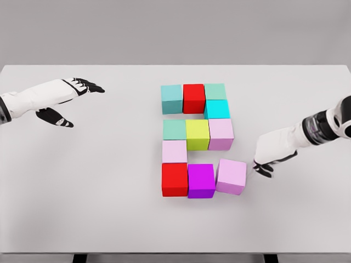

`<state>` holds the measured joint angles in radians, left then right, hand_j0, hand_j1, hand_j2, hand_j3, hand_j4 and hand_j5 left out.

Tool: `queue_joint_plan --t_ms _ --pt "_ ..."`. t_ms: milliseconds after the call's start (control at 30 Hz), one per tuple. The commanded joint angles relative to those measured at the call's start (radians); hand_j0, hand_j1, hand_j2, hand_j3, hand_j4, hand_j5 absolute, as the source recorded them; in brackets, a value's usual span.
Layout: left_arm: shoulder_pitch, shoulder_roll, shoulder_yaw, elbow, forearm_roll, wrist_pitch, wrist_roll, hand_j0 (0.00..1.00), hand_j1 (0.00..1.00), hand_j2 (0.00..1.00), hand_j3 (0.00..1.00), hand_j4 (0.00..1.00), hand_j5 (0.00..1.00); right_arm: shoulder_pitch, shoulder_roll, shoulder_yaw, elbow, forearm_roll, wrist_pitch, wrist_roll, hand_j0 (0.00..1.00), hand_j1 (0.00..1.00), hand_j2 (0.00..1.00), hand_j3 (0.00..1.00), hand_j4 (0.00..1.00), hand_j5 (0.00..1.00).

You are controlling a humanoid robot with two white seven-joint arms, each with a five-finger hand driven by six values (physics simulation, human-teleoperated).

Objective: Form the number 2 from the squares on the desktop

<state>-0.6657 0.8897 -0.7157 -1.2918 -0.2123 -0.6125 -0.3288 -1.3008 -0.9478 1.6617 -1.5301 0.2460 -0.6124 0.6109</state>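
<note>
Right robot hand [267,159]: reaches in from the right edge and rests low on the tabletop [82,192], fingers curled downward and holding nothing; its dark fingertips [262,169] sit just beside the right face of a pale pink cube, apparently placed to push it sideways.
Pale pink cube [231,176]: last block of the bottom row, slightly turned and not yet square with its neighbour, so the figure's foot looks unfinished.
Bottom row: a red cube [175,179] and a purple cube [201,180] sit flush together, left of the pink one.
Left link: a light pink cube [174,151] joins the bottom row to the middle.
Middle row: green cube [174,130], yellow cube [197,134], lilac cube [221,133], side by side.
Right link: a cyan cube [217,109] rises to the top row.
Top row: teal cube [171,99], second red cube [193,98], mint cube [215,91].
Left robot hand [71,101]: well apart at the far left, fingers spread, empty, likely kept clear of the work.
Progress: the 2 seems nearly complete.
</note>
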Motion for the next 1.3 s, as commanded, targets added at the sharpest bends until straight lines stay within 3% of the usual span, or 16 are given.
queue_joint_plan --t_ms 0,100,233,300,367,567,767,1267 --pt "0.000 0.002 0.001 -0.001 0.007 0.002 0.000 1.00 1.00 1.00 1.00 1.00 1.00 0.000 -0.003 -0.004 0.024 0.001 0.002 0.000 1.00 1.00 1.00 1.00 1.00 1.00" --pt "0.000 0.000 0.001 0.000 0.007 0.002 0.000 1.00 1.00 1.00 1.00 1.00 1.00 0.002 -0.042 -0.043 0.024 -0.001 0.002 0.000 1.00 1.00 1.00 1.00 1.00 1.00" --pt "0.000 0.000 0.001 -0.001 0.007 0.002 0.000 1.00 1.00 1.00 1.00 1.00 1.00 0.002 -0.045 -0.073 0.019 -0.001 0.002 0.000 1.00 1.00 1.00 1.00 1.00 1.00" --pt "0.000 0.000 0.001 -0.001 0.007 0.002 0.000 1.00 1.00 1.00 1.00 1.00 1.00 -0.003 -0.065 -0.085 -0.005 -0.001 0.002 0.000 1.00 1.00 1.00 1.00 1.00 1.00" --pt "0.000 0.000 0.001 -0.001 0.008 0.002 0.000 1.00 1.00 1.00 1.00 1.00 1.00 -0.005 -0.088 -0.096 -0.074 -0.002 0.002 0.000 1.00 1.00 1.00 1.00 1.00 1.00" --pt "0.000 0.000 0.001 -0.001 0.008 0.002 0.000 1.00 1.00 1.00 1.00 1.00 1.00 -0.006 -0.088 -0.125 -0.076 -0.013 0.002 0.000 1.00 1.00 1.00 1.00 1.00 1.00" --pt "0.000 -0.009 0.001 -0.001 0.008 0.002 0.000 1.00 1.00 1.00 1.00 1.00 1.00 0.006 -0.140 -0.180 -0.113 -0.017 0.002 0.000 1.00 1.00 1.00 1.00 1.00 1.00" --pt "0.002 0.006 0.021 -0.006 0.007 0.002 -0.001 1.00 1.00 1.00 1.00 1.00 1.00 0.035 -0.091 -0.197 -0.131 -0.017 0.002 0.000 1.00 1.00 1.00 1.00 1.00 1.00"
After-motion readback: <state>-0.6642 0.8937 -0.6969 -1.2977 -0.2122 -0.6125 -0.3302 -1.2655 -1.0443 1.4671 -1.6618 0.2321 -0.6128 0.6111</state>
